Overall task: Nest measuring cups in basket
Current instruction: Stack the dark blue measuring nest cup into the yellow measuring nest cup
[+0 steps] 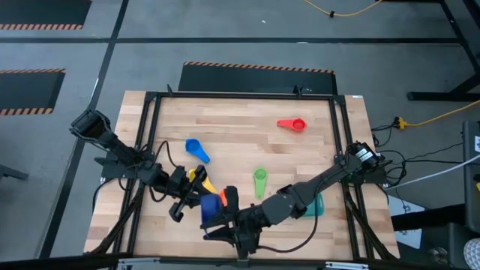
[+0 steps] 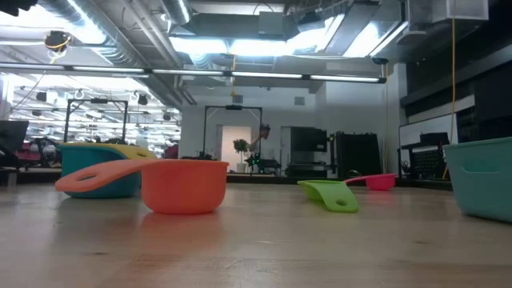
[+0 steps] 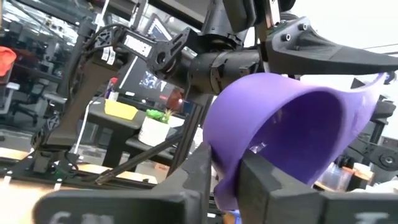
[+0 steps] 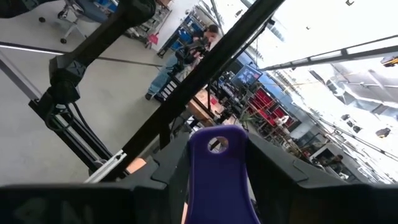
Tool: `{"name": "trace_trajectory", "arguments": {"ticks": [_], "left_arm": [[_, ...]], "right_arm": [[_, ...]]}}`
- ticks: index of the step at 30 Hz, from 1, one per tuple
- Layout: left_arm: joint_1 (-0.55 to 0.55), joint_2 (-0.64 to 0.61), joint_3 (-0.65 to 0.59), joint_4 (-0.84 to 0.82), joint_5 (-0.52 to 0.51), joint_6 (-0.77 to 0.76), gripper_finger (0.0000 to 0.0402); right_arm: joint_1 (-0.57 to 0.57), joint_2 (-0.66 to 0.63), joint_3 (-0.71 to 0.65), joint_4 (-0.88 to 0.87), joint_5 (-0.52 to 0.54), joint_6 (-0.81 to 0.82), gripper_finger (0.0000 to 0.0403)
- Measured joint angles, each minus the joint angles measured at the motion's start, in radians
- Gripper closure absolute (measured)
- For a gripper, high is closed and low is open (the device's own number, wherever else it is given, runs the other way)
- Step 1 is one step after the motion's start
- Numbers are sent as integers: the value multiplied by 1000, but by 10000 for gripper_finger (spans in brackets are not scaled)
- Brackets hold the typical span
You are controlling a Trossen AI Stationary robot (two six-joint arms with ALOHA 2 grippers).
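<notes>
The dark blue measuring cup [image 1: 211, 204] hangs in the air over the table's near edge, between my two grippers. My left gripper [image 3: 225, 168] comes in from the left and is shut on its bowl [image 3: 280, 124]. My right gripper [image 4: 217, 163] comes in from the right and is shut on its handle. On the table lie the red cup [image 1: 292, 124], light blue cup [image 1: 196, 148], green cup [image 1: 259, 180], yellow cup [image 1: 197, 176] and orange cup [image 2: 180, 186]. The teal basket [image 2: 482, 186] stands under my right arm. The low view shows neither gripper. My left gripper grips the wall of the bowl at its rim [image 3: 225, 180], one finger [image 3: 273, 177] on the hollow side and one finger [image 3: 198, 168] outside. The cup is lifted clear, its opening turned sideways. My right gripper pinches the flat handle [image 4: 217, 180] between its two fingers. The handle's free end with the hole [image 4: 231, 134] shows between the fingertips. The handle lies across the fingers. The cup is clear of the table.
The table has a black frame along its edges [image 1: 240, 96]. A black cable [image 1: 161, 161] trails from my left arm over the wood. Bare wood lies in the middle, between the light blue, red and green cups.
</notes>
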Motion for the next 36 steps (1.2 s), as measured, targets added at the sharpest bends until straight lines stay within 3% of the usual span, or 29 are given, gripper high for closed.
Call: {"name": "trace_trajectory", "arguments": {"ticks": [3,15,20,25,36], "left_arm": [[1,0,0,-3,-4,0,375],[0,0,0,-4,-2,0,370],[-2,0,0,-1,13,0,374],[0,0,0,-1,7,0,367],[-1,0,0,-19,5,0,371]], "right_arm": [[-1,1,-1,-1,2,1,257],[0,1,-1,-5,5,0,251],[2,1,-1,-8,41,7,216],[2,0,0,-25,179,99,197],[53,-22,0,-36,186,49,195]]}}
